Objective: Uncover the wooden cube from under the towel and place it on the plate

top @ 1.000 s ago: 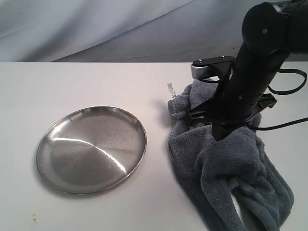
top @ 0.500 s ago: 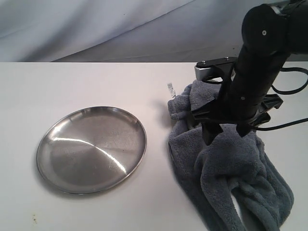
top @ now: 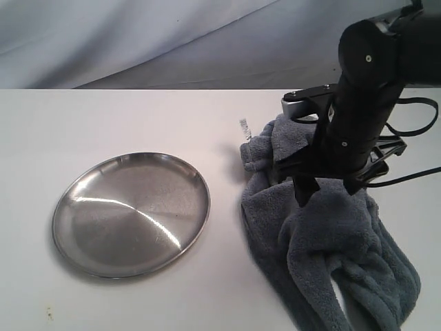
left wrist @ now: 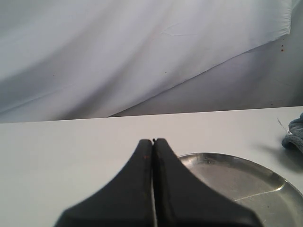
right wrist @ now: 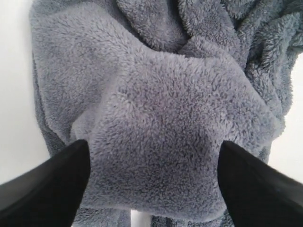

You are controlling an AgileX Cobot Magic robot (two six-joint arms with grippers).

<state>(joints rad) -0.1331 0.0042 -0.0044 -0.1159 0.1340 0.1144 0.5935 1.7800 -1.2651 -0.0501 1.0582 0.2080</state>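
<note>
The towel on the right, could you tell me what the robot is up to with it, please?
The right gripper is open, its fingers straddling a raised hump of the blue-gray towel, apparently about to pinch it. The left gripper is shut on nothing, near the metal plate, which is bare. The wooden cube shows in no view, so it is not yet uncovered.
</note>
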